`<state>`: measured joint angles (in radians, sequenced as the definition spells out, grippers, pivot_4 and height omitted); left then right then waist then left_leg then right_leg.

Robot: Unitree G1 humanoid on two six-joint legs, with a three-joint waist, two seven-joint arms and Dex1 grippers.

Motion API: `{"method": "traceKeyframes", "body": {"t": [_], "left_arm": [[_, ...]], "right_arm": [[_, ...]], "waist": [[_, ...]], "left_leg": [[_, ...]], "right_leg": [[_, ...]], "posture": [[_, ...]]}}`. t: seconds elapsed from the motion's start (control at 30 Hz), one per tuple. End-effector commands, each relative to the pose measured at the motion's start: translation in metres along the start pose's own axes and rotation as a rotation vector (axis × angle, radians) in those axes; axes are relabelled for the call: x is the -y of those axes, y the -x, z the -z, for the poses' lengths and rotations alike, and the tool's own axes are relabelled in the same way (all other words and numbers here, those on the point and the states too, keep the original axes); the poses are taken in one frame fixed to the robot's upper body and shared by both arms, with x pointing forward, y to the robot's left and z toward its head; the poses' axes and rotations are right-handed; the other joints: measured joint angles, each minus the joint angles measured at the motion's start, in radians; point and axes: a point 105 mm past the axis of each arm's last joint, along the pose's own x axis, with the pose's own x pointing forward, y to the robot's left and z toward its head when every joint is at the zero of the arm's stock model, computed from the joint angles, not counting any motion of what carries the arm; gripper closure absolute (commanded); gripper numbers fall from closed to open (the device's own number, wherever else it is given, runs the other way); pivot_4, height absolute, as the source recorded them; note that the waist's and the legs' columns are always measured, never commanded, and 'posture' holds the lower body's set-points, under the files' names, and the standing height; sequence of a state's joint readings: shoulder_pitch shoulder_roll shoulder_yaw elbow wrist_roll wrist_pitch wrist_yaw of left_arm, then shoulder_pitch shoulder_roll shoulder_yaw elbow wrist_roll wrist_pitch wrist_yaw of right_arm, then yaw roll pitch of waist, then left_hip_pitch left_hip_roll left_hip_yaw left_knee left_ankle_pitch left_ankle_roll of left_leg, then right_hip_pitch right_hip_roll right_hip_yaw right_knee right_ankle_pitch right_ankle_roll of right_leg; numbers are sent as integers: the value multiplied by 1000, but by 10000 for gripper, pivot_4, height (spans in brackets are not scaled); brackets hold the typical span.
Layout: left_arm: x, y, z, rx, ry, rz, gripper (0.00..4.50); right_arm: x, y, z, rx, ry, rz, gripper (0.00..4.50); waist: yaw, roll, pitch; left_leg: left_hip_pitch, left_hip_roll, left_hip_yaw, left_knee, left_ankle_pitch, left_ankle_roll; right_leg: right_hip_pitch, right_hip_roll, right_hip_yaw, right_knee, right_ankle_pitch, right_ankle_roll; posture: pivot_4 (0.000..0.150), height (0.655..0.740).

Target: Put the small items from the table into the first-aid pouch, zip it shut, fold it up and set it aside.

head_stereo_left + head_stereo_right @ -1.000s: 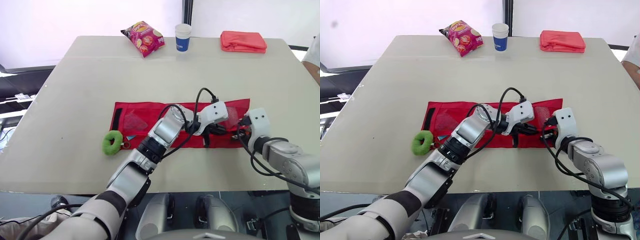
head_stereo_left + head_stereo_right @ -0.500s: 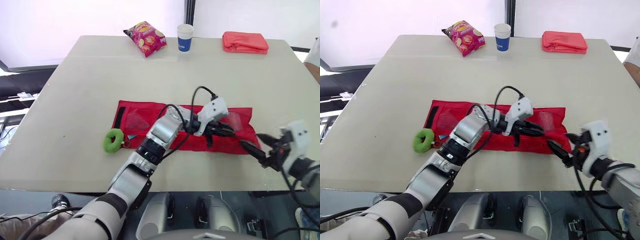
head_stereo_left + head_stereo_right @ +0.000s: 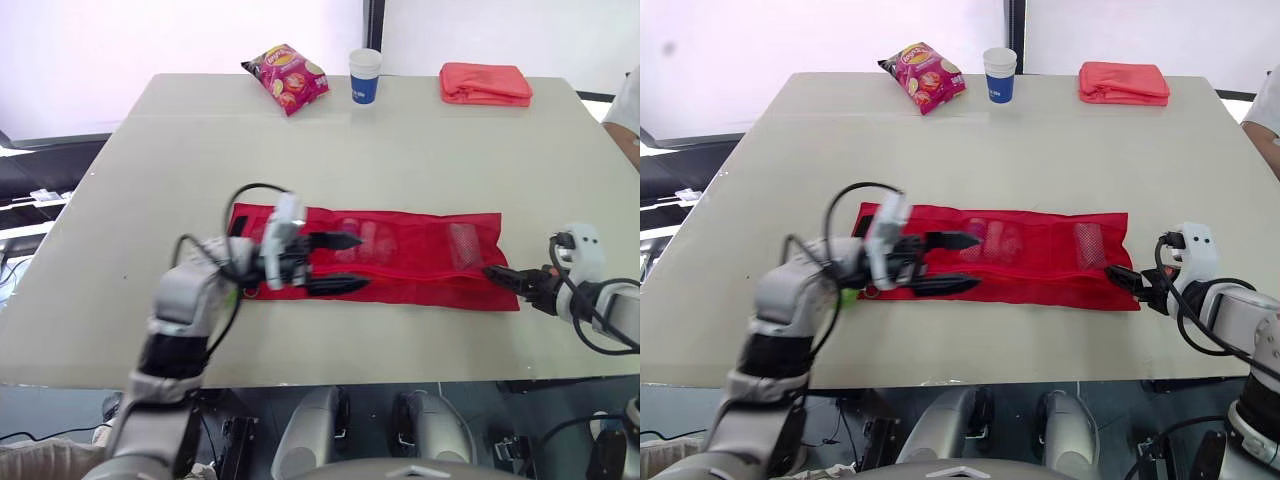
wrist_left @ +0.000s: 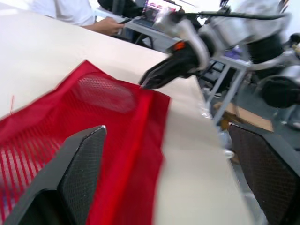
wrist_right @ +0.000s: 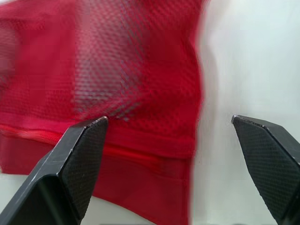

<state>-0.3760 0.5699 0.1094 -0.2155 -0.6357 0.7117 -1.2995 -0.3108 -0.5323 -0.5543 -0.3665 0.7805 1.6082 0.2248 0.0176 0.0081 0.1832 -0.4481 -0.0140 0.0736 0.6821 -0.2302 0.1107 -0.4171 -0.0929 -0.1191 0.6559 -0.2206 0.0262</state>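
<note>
First-aid pouch: flat, items under its mesh; my left gripper, fingers apart, over its left end; right gripper, released, at its right corner; staged for folding, I judge.

Beige table w/ three things along far edge. Pink-red snack bag at left, lying flat & angled. White-and-blue paper cup stands upright just right of it, not touching. Folded coral cloth further right, well apart from cup. Person at table's right side: arm & white sleeve at edge of view. Left wrist view: person in white top beyond table, forearm stretched out.
</note>
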Motion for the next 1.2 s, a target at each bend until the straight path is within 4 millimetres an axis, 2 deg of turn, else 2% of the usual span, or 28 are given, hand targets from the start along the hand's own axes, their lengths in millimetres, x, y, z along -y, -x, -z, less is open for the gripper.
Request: {"method": "traceKeyframes", "body": {"t": [0.03,0.1,0.13,0.17,0.2,0.23,0.27,0.37,0.43,0.47,0.5,0.6,0.67,0.77,0.87,0.97,1.0,1.07,1.2], "left_arm": [[21,22,-4,10,-8,-21,798],[28,38,0,-5,15,-69,798],[31,43,2,-8,29,-84,0],[33,48,3,-7,45,-98,0],[34,51,4,-2,60,-109,0],[34,53,4,6,70,-120,0],[35,53,4,12,76,-130,0],[37,50,4,24,78,-130,0],[38,44,3,31,73,-120,0],[38,41,2,37,70,-118,0],[37,38,1,43,66,-117,0],[34,32,-2,54,61,-113,0],[31,26,-4,61,56,-100,0],[29,18,-8,73,47,-69,0],[29,12,-13,82,37,-37,0],[33,5,-21,86,23,12,0],[32,5,-23,85,21,15,0],[29,5,-23,81,16,-2,0],[8,7,-8,11,43,-141,0]], "right_arm": [[-12,-3,1,-38,-2,-110,0],[-28,-5,3,-47,10,-209,0],[-33,-4,2,-46,17,-238,4824],[-37,-4,2,-46,26,-256,6562],[-39,-4,2,-47,36,-263,10367],[-38,-4,1,-45,35,-255,15636],[-36,-4,-1,-39,33,-241,17806],[-28,-3,-10,0,45,-181,31206],[-17,3,-16,11,98,-93,38365],[-10,7,-19,12,132,-41,43459],[1,12,-23,8,175,31,44325],[36,34,-39,-2,269,241,44325],[69,55,-53,-31,367,435,44325],[100,75,-74,-46,461,599,44325],[114,77,-84,-56,513,647,44325],[110,72,-88,-46,535,574,44325],[107,73,-88,-39,541,559,37772],[104,81,-88,-35,579,563,30601],[83,116,-98,65,667,552,10480]], "waist": [[-6,0,0],[-10,0,0],[-12,0,0],[-12,0,0],[-10,0,0],[-5,0,0],[0,0,0],[2,0,0],[0,0,0],[1,1,1],[1,1,0],[7,3,1],[12,3,1],[12,3,1],[1,2,1],[-5,3,1],[-5,3,1],[-3,3,1],[7,4,2]], "left_leg": [[0,0,0,0,0,0],[1,0,1,-1,0,0],[1,1,1,-2,0,0],[1,2,1,-2,0,0],[1,2,1,-3,0,-1],[1,2,0,-4,0,-1],[1,2,0,-4,-1,-3],[1,0,0,-4,-2,-5],[0,0,0,-4,-2,-5],[0,0,0,-4,-2,-5],[0,0,1,-5,-2,-5],[0,-1,1,-5,-2,-5],[0,-2,1,-5,-2,-5],[0,-2,2,-5,-2,-5],[1,-1,2,-5,0,-1],[1,0,3,-5,1,-1],[1,1,3,-5,1,-1],[1,1,3,-6,1,-1],[1,1,2,-6,1,-1]], "right_leg": [[0,0,0,0,0,0],[0,1,1,-1,0,0],[0,1,1,-1,0,0],[0,2,1,-1,0,0],[0,2,1,-1,0,0],[-1,2,1,-1,0,0],[-1,2,0,-1,0,0],[0,0,0,-3,-1,2],[0,0,0,-3,-1,1],[0,0,0,-3,0,1],[-1,0,0,-3,0,0],[0,0,0,-3,0,1],[0,-1,0,-4,-2,4],[0,-1,0,-5,-2,4],[0,0,0,-5,-2,4],[0,1,1,-4,-2,5],[0,2,1,-4,-2,4],[0,2,1,-4,-2,4],[0,1,1,-5,-2,5]], "posture": [[1500,7400],[1500,7400],[1500,7400],[1500,7400],[1500,7400],[1500,7400],[1500,7400],[1500,7400],[1500,7400],[1500,7400],[1500,7400],[1500,7400],[1500,7400],[1500,7400],[1500,7400],[1500,7400],[1500,7400],[1500,7400],[1500,7400]]}}
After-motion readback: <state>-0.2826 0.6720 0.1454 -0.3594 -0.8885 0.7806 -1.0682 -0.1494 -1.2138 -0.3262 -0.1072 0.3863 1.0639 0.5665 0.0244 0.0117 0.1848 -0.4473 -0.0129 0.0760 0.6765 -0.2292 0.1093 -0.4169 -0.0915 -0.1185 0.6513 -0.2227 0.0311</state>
